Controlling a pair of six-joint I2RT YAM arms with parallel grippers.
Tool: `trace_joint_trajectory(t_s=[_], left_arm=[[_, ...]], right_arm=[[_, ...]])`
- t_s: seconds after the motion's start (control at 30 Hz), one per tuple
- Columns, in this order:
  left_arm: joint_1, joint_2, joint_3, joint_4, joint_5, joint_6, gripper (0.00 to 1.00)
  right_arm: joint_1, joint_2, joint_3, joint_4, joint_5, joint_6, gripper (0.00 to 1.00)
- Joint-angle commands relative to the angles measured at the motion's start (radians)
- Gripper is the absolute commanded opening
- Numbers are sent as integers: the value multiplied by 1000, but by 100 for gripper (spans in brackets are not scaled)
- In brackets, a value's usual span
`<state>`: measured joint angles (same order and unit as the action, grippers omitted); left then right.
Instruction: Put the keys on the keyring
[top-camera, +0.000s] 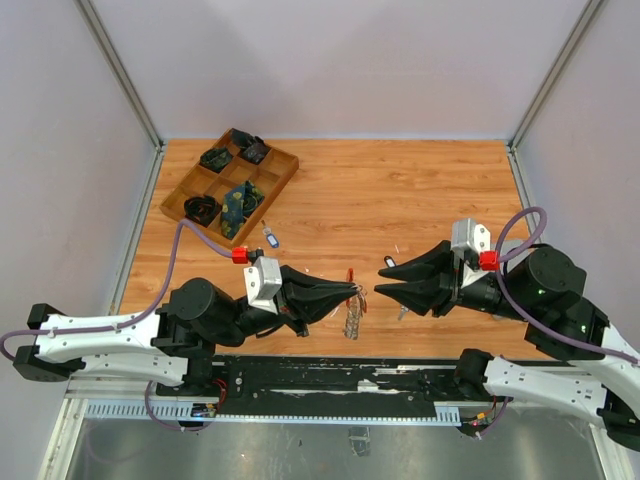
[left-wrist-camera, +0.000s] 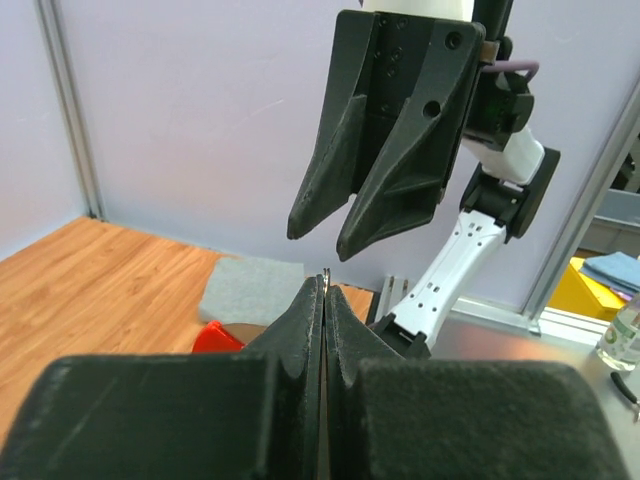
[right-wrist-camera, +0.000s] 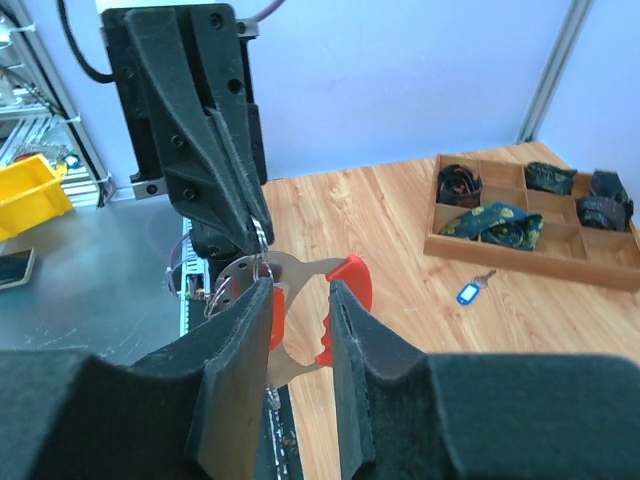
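Two robot arms meet tip to tip over the near middle of the wooden tabletop (top-camera: 420, 190). The left gripper (top-camera: 352, 291) is clamped shut on the keyring (top-camera: 352, 320), pinching a thin metal loop of it between its pressed-together fingertips, as its own wrist camera shows; the glittery strap hangs below the tips toward 6 o'clock, and the curved red plastic part (right-wrist-camera: 350, 285) juts toward 12 o'clock. The right gripper (top-camera: 382, 277) faces it from 3 o'clock with its jaws parted and nothing between them in contact; in its wrist view the red part and a flat silvery plate sit just beyond the gap. A blue-tagged key (top-camera: 268, 237) lies loose on the tabletop at 11 o'clock from the left gripper, well apart from the keyring. A wooden compartment tray (top-camera: 176, 196) of dark items rests at 10 o'clock on the tabletop, the key just beside its 5 o'clock corner. Red and yellow keys cannot be made out.
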<state>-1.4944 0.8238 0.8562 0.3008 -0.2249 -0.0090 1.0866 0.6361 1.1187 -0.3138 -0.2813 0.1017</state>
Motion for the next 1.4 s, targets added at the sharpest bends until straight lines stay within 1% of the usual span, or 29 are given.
trace_joint_trajectory(t_s=[0.0,0.23,0.8,1.0,1.2,1.3,1.37], left_arm=[[3,-12,6,89,25,-21,0],[3,-9,9,93,34,-19,1],[3,5,21,80,41,-18,1],[3,5,26,77,43,-16,0],[3,9,28,78,44,-15,0],[3,12,30,75,45,-17,1],[3,13,33,69,47,-17,5]], right_arm=[[19,17,12,77,-112,-84,30],[19,49,14,77,-195,-76,30],[19,74,17,94,-202,-62,26],[19,82,19,89,-212,-62,18],[19,82,26,81,-221,-63,1],[19,84,39,62,-220,-69,1],[19,99,72,2,-210,-90,1]])
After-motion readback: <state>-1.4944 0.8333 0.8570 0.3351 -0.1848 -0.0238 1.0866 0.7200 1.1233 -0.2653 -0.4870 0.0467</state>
